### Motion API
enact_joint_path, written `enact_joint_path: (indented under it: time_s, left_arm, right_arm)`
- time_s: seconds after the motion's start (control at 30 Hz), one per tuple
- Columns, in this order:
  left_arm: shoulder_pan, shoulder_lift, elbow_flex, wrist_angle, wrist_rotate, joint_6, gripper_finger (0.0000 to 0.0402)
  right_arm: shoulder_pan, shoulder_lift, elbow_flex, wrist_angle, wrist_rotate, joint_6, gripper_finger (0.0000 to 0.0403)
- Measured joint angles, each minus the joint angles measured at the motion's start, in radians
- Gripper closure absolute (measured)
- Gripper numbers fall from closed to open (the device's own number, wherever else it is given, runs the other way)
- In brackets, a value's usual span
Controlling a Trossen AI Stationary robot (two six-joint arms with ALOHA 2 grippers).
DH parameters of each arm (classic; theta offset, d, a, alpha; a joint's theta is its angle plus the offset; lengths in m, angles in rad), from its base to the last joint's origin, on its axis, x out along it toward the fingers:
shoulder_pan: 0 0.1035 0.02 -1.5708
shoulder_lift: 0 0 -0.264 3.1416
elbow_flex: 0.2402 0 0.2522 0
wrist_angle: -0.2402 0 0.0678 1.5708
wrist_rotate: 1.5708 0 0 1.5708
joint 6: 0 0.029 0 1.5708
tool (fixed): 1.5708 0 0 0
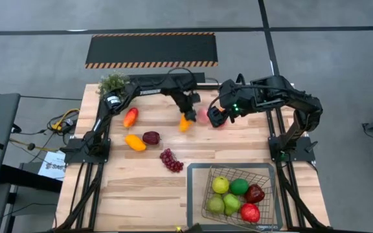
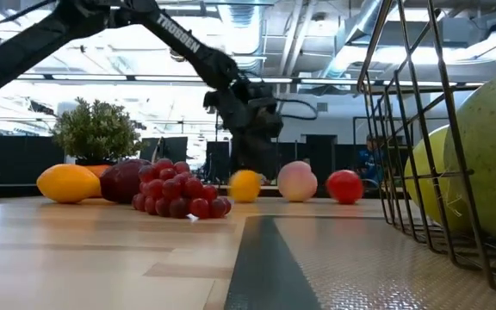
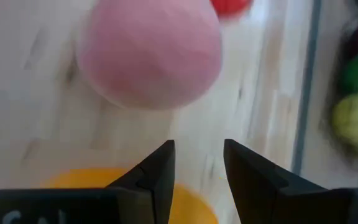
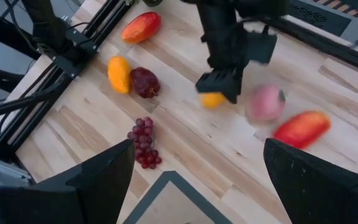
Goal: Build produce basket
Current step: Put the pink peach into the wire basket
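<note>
My left gripper (image 1: 188, 111) (image 3: 197, 163) is open with a narrow gap. It points down close over a round orange fruit (image 1: 185, 123) (image 3: 185, 199) at the table's far middle. A pink peach (image 1: 203, 116) (image 3: 149, 53) lies just beyond its fingertips, and a red fruit (image 4: 301, 129) lies past that. My right gripper (image 1: 216, 115) (image 4: 197, 180) is wide open and empty, high above the peach. The wire basket (image 1: 196, 194) stands at the near right and holds green pears, a lime and red fruits. Grapes (image 1: 171, 160), a dark red fruit (image 1: 151, 137), a yellow fruit (image 1: 135, 142) and a red-orange fruit (image 1: 130, 117) lie on the table. My left gripper stands right over the orange fruit (image 4: 211, 99) with nothing between its fingers. I cannot tell whether it touches the fruit.
A bushy potted plant (image 1: 113, 84) stands at the far left corner. The bare wooden tabletop (image 1: 141, 194) lies left of the basket. In the low view the basket's wall (image 2: 403, 129) fills the right side.
</note>
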Motion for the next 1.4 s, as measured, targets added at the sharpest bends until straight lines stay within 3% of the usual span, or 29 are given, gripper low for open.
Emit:
enact_joint_path:
  time_s: [0.03,0.27,0.47,0.6,0.73,0.93,1.17,1.4]
  left_arm:
    - [-0.016,-0.004,0.001,-0.018,-0.026,0.020,0.0279]
    - [-0.098,-0.026,0.001,-0.135,0.050,-0.004,0.0279]
    - [-0.103,-0.148,0.003,-0.318,0.046,0.006,0.0279]
    - [-0.101,-0.298,0.005,-0.430,-0.071,0.017,0.0278]
    - [-0.111,-0.465,0.005,-0.458,-0.280,-0.009,0.0272]
    - [-0.118,-0.679,0.005,-0.468,-0.491,-0.073,0.0208]
    - [-0.118,-0.841,0.005,-0.498,-0.638,-0.176,0.0100]
    - [-0.118,-0.904,0.005,-0.499,-0.651,-0.206,0.0074]
  right_arm:
    - [0.002,0.000,0.000,0.000,0.000,0.003,0.0031]
    - [0.031,0.008,-0.008,0.000,0.047,0.044,0.0031]
    - [0.018,0.009,-0.132,-0.004,0.051,0.063,0.0031]
    - [0.001,0.009,-0.225,-0.002,0.049,0.058,0.0031]
    - [-0.037,0.008,-0.337,0.021,0.037,0.008,0.0031]
    - [-0.142,0.011,-0.554,0.340,-0.067,-0.066,0.0029]
    - [-0.248,0.010,-0.750,0.601,-0.089,-0.126,0.0010]
    - [-0.341,0.105,-0.803,0.683,-0.163,-0.197,0.0004]
